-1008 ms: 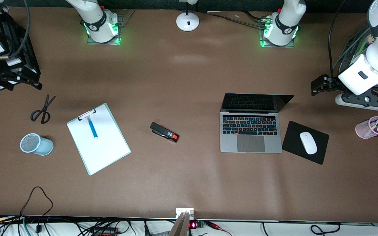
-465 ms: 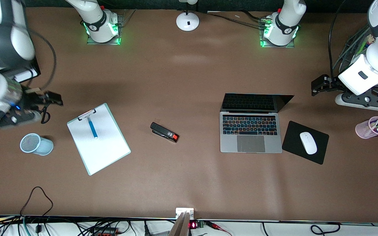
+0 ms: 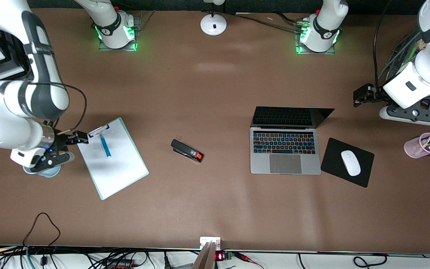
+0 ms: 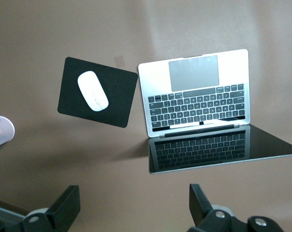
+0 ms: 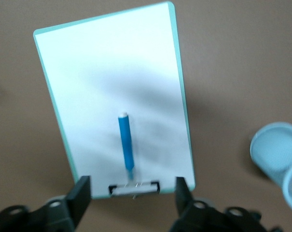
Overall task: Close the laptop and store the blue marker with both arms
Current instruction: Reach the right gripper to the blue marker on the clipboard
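The laptop (image 3: 285, 149) lies open, its dark screen tilted back; it also shows in the left wrist view (image 4: 199, 101). The blue marker (image 3: 105, 145) lies on a white clipboard (image 3: 116, 164), its tip end near the clip; the right wrist view shows it too (image 5: 126, 147). My right gripper (image 3: 77, 137) is open and empty, over the clip end of the clipboard (image 5: 131, 193). My left gripper (image 3: 360, 95) (image 4: 133, 208) is open and empty, up in the air toward the left arm's end of the table, apart from the laptop.
A black stapler (image 3: 187, 150) lies between clipboard and laptop. A black mouse pad (image 3: 364, 175) with a white mouse (image 3: 350, 163) sits beside the laptop. A pink pen cup (image 3: 416, 147) stands near the left arm's end. A light-blue mesh cup (image 3: 47, 172) lies partly under my right arm.
My right arm has swung in from the table's end and brought its gripper to the clipboard's clip end, now covering the scissors. The left gripper has barely moved.
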`<action>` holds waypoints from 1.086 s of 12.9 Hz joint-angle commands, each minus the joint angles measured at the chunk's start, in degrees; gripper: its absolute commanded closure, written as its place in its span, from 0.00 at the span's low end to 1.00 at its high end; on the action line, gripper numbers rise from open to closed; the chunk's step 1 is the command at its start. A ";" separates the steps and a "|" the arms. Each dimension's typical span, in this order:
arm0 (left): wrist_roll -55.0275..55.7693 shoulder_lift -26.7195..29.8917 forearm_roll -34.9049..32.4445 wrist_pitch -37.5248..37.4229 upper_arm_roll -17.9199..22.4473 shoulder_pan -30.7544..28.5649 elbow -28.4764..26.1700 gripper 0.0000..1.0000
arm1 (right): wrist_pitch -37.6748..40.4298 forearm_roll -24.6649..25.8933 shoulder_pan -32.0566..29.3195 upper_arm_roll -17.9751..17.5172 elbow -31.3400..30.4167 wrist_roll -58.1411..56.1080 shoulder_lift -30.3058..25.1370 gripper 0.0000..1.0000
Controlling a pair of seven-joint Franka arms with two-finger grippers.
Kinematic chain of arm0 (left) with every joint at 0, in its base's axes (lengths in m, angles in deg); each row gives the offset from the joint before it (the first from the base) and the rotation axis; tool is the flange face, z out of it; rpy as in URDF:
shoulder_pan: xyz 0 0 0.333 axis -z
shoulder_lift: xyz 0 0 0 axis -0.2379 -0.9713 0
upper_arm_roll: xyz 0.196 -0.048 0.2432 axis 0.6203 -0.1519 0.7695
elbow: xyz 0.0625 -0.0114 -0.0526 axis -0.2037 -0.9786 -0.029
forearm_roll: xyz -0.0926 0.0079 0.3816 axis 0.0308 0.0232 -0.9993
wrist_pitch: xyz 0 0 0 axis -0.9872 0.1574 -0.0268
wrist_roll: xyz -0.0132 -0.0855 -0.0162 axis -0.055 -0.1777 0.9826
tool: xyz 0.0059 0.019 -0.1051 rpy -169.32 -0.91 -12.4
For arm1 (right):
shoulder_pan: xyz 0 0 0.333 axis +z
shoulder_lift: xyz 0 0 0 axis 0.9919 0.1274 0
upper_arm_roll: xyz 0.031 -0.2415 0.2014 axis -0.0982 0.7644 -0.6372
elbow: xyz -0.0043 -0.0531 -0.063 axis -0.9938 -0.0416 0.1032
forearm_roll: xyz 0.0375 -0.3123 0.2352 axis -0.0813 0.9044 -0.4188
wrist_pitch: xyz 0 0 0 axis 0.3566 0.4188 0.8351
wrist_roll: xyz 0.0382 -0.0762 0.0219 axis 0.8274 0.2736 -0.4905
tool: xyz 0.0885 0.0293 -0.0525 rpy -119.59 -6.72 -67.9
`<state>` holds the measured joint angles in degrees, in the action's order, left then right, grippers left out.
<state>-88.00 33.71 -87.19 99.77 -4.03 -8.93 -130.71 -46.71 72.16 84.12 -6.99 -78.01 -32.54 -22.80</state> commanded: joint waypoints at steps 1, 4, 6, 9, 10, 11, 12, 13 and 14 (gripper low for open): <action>0.00 -2.00 -0.25 -2.58 -0.07 0.88 0.82 0.00 | -6.62 -0.77 0.84 -0.44 -1.87 -4.81 1.91 0.28; -0.17 -3.16 -0.16 -6.28 -0.16 3.95 0.91 0.00 | -17.34 -0.42 2.78 -0.44 -7.75 -4.90 2.44 0.38; 0.00 -3.69 -0.25 -9.87 -0.77 4.83 0.91 0.00 | -20.79 -0.33 3.40 -0.44 -9.00 -4.99 3.84 0.45; 0.70 -4.30 0.01 -13.67 -1.30 5.72 0.47 0.03 | -22.46 -0.16 3.49 -0.44 -9.09 -6.65 5.78 0.56; 1.57 -4.30 0.80 -14.54 -1.38 5.72 -0.05 0.15 | -23.34 -0.16 3.49 -0.44 -9.09 -7.27 6.57 0.56; 4.10 -4.13 1.76 -16.90 -1.82 5.54 -0.93 0.40 | -23.70 -0.16 3.49 -0.44 -9.09 -7.89 7.10 0.57; 6.74 -3.87 4.21 -17.53 -1.91 5.46 -1.46 0.54 | -23.61 -0.16 3.49 -0.44 -9.09 -8.07 7.63 0.59; 7.64 -3.69 5.02 -17.63 -1.91 5.37 -2.51 0.71 | -23.53 -0.16 3.40 -0.44 -9.09 -8.07 7.98 0.59; 7.64 -3.60 5.11 -17.37 -2.00 5.45 -3.30 0.80 | -23.26 -0.24 3.40 -0.44 -9.09 -8.07 8.33 0.59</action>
<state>-82.08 29.46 -83.54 82.82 -5.57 -3.09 -132.29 -69.36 72.19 87.69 -7.42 -86.66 -39.23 -14.75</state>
